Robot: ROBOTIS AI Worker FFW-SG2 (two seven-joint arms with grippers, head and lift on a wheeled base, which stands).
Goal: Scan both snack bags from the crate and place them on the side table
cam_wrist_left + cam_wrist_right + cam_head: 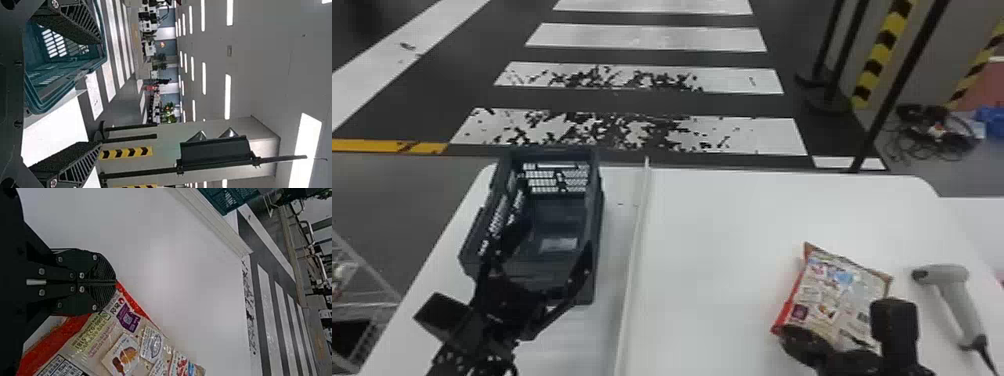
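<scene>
Open-topped crate; snack bag outside

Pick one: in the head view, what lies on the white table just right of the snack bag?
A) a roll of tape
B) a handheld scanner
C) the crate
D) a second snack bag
B: the gray handheld scanner lies on the white table, to the right of the snack bag.

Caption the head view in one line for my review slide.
Left gripper, jaws open, at the crate; right gripper over the near end of a snack bag beside a handheld barcode scanner.
</scene>
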